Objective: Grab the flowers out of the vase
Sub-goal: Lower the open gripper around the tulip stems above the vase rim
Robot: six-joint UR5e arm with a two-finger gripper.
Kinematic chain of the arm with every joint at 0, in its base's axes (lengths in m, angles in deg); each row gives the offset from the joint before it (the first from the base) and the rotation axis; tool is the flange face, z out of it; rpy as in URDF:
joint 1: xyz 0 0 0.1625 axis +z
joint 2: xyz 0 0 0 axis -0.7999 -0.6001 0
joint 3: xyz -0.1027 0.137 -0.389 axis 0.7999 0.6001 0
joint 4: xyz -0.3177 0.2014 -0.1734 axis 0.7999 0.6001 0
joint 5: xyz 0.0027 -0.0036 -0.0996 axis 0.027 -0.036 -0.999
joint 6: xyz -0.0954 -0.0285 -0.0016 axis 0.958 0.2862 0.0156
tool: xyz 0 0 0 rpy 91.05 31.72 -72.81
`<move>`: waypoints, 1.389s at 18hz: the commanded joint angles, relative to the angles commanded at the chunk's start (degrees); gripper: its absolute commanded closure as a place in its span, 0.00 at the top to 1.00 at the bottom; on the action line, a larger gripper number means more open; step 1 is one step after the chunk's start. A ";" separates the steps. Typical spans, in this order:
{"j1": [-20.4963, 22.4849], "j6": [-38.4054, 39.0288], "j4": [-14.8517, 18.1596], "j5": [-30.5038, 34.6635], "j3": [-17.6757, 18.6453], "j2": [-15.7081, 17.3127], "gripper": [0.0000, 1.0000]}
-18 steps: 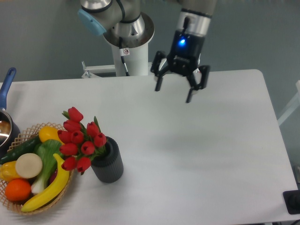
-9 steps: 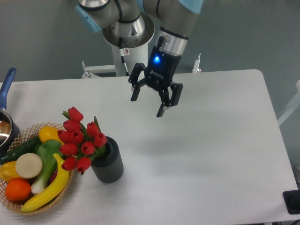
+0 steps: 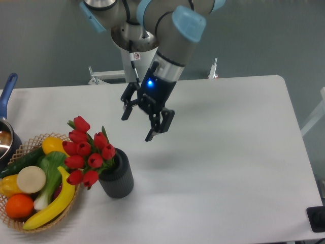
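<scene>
matt ribbed vase (image 3: 117,176), woven wicker basket (image 3: 30,147), smooth matt table (image 3: 228,152).

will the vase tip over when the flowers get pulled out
Possibly. The vase is short and squat, which helps, but the flowers lean well out to one side. Pulling them sideways could drag or tilt it; its ribbed wall hints at light plastic.

The stems of the flowers (image 3: 85,151), below and left of the gripper (image 3: 137,126), are hidden inside the vase (image 3: 117,175). Farther left, the basket (image 3: 31,143) is cut by the left edge, and its floor lies buried under produce. A pot (image 3: 5,137) (only its blue handle and a slice of rim show) is cut by the left edge. The arm (image 3: 172,35) runs off the top.
</scene>
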State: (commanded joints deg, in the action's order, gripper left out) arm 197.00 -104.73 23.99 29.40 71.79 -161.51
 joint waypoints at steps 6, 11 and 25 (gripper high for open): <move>-1.76 1.59 -2.37 -0.62 -1.32 -2.46 1.00; -2.46 6.77 -2.99 -3.51 -2.38 -3.43 1.00; -4.04 6.34 -4.22 -5.36 -4.57 -7.21 1.00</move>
State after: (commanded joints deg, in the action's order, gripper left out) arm 192.96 -98.39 19.77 24.04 67.22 -168.72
